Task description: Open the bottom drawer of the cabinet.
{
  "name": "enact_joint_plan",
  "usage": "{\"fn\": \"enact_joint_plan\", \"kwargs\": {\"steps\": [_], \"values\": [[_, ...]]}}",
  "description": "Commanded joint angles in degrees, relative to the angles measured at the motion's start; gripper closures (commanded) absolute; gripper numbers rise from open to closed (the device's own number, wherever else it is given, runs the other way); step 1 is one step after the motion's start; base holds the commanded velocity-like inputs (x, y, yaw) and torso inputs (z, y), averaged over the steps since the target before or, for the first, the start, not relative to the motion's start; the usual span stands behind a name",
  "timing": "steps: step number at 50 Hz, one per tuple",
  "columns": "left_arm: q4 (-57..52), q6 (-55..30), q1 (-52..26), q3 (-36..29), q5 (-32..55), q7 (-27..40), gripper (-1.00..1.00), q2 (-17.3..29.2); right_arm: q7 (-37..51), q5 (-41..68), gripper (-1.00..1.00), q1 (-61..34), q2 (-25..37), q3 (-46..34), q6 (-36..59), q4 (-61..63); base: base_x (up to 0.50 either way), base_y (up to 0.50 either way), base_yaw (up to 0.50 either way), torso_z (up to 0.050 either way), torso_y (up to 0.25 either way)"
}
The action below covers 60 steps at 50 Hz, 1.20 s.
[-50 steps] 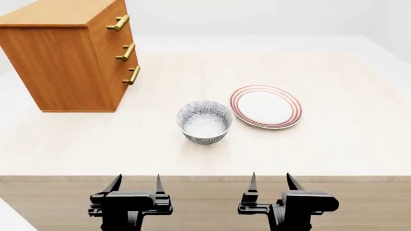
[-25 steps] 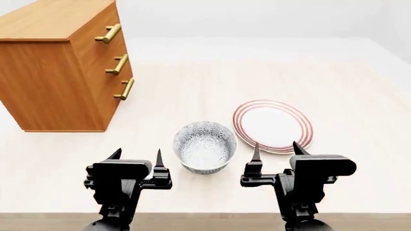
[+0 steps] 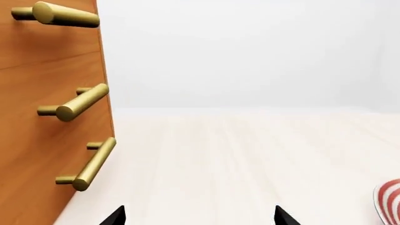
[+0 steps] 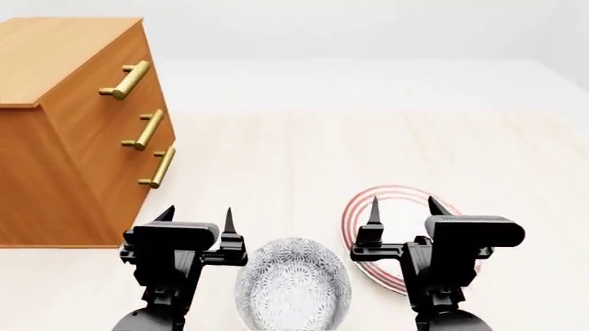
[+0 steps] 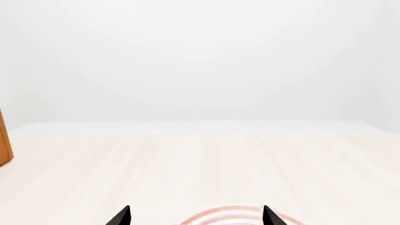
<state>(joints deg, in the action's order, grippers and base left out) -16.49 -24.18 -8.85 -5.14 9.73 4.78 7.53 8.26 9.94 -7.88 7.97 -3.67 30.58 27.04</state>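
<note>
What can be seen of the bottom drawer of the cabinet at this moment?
The bottom drawer is the lowest of three in the orange-brown wooden cabinet, which stands on the pale table. It looks shut, its front flush with the fronts above. Its brass bar handle sits on two short posts. Nothing touches it: the left gripper is open and short of the handle.

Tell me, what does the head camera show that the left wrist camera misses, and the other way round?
Only the head view shows the patterned bowl, the cabinet's top, and both whole open pincers, left and right. Only the left wrist view shows the bottom drawer's handle close up, with its two posts. Both show three brass handles on the cabinet front, the pale table and some of the red-ringed plate.
</note>
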Motion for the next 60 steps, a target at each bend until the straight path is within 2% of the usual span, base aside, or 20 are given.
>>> {"fn": "enact_joint_plan", "kwargs": {"steps": [1,12,26,28,36,40,60], "values": [[0.3,0.4,-0.2,-0.3,0.5,0.6,-1.00,0.4,0.7,0.7,-1.00,-0.1,0.5,0.0,0.0,0.0,0.50,0.00,0.00,0.000,0.000],[0.8,0.8,-0.1,-0.5,1.0,1.1,-1.00,0.8,1.1,1.2,-1.00,0.2,0.6,-0.2,-0.9,-0.5,0.50,0.00,0.00,0.000,0.001],[0.0,-0.4,-0.3,-0.1,3.4,1.0,-1.00,1.3,1.3,1.6,-1.00,0.1,1.2,-1.1,-1.3,-1.3,0.00,0.00,0.00,0.000,0.000],[-0.1,-1.2,-1.2,0.2,2.5,2.7,-1.00,1.2,1.4,1.8,-1.00,0.2,1.3,-1.1,-1.3,-1.2,0.00,0.00,0.00,0.000,0.000],[-3.8,-14.3,-10.6,-9.4,-8.8,3.8,-1.00,8.6,1.7,2.2,-1.00,0.1,1.5,-1.2,-1.2,-1.0,0.00,0.00,0.00,0.000,0.000],[-0.9,-21.1,-15.9,-14.7,-13.1,3.0,-1.00,10.9,1.9,2.2,-1.00,-0.1,1.5,-1.4,-1.4,-1.4,0.00,0.00,0.00,0.000,0.000],[24.1,-17.7,-22.4,-22.0,-21.0,9.5,-1.00,10.2,2.8,2.9,-1.00,-0.3,2.2,-1.6,-1.5,-1.3,0.00,0.00,0.00,0.000,0.000]]}}
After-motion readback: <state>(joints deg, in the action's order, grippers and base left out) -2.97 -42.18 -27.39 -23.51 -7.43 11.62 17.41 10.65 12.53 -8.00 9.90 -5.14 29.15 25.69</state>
